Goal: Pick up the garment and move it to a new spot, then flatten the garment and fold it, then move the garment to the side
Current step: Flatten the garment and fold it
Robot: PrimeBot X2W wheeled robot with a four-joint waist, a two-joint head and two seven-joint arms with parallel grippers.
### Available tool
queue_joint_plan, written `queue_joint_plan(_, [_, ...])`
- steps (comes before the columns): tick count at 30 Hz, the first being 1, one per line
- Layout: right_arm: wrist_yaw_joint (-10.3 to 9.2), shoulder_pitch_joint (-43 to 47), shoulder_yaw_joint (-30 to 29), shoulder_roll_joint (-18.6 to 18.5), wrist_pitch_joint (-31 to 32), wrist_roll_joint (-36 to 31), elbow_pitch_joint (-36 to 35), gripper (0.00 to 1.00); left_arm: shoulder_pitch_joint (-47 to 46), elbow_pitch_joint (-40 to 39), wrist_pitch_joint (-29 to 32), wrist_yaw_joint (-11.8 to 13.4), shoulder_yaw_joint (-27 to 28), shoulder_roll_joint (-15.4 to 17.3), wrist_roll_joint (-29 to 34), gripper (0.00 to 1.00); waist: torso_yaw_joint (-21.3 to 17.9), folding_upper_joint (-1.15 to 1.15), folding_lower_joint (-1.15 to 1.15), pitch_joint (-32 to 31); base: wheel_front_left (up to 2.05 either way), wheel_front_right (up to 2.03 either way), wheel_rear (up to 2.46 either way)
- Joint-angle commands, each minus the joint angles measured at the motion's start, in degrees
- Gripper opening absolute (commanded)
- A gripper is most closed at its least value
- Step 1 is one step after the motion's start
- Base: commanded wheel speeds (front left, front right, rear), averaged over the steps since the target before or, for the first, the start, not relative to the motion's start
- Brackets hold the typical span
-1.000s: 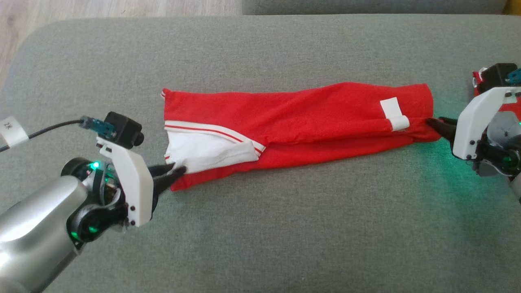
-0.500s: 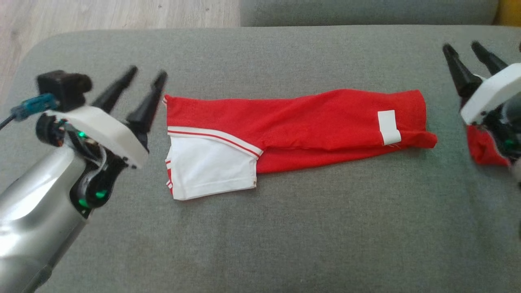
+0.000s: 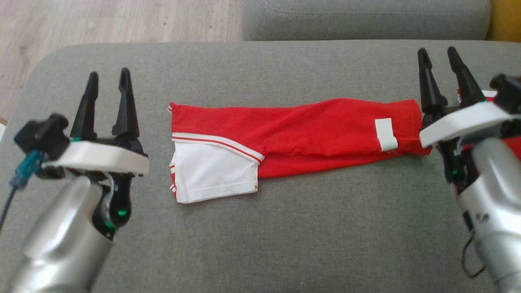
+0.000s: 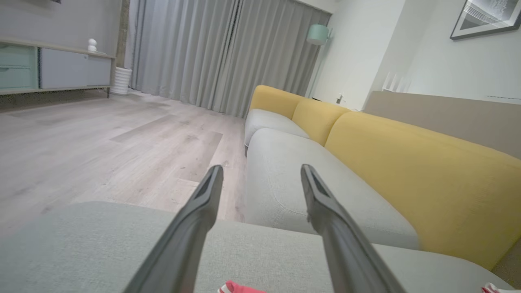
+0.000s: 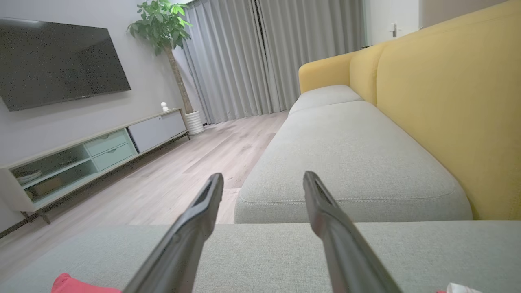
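Quick count from my end: one red garment point(image 3: 317, 126) in the middle of one grey cushion point(image 3: 285, 236). One white patch point(image 3: 386, 134) near the garment's right end, and one more red cloth point(image 3: 513, 144) just past that end, partly hidden. Two claws flank the garment, left claw point(image 3: 109, 73) and right claw point(image 3: 437, 50), two fingers each.

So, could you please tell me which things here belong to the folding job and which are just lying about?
Job: red and white garment, lying as a long strip on the grey cushion; left gripper, open; right gripper, open.
Just about: yellow sofa; television; potted plant; floor lamp.
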Motion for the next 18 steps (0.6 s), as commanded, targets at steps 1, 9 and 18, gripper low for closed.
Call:
queue_joint_plan(1, [-0.04, 1.5, -2.3, 1.5, -0.7, -2.7, -3.1, 1.0, -0.5, -1.9, -0.5, 0.5, 5.0, 0.3, 3.0, 1.0, 0.0, 0.0, 0.01, -0.2, 0.0, 0.0, 0.0])
queue_joint_plan(9, [-0.04, 16.1, -15.5, 13.1, -0.8, -18.2, -12.6, 1.0, 14.1, -1.3, -0.5, -1.4, 16.8, -11.0, 21.3, 1.0, -0.3, 0.0, 0.01, -1.3, 0.0, 0.0, 0.0])
queue_joint_plan(18, [-0.04, 21.3, -17.7, 15.9, -0.8, -21.7, -13.7, 1.0, 19.7, 0.4, -0.5, -6.5, 24.5, -18.9, 30.9, 1.0, -0.2, 0.0, 0.01, -1.8, 0.0, 0.0, 0.0])
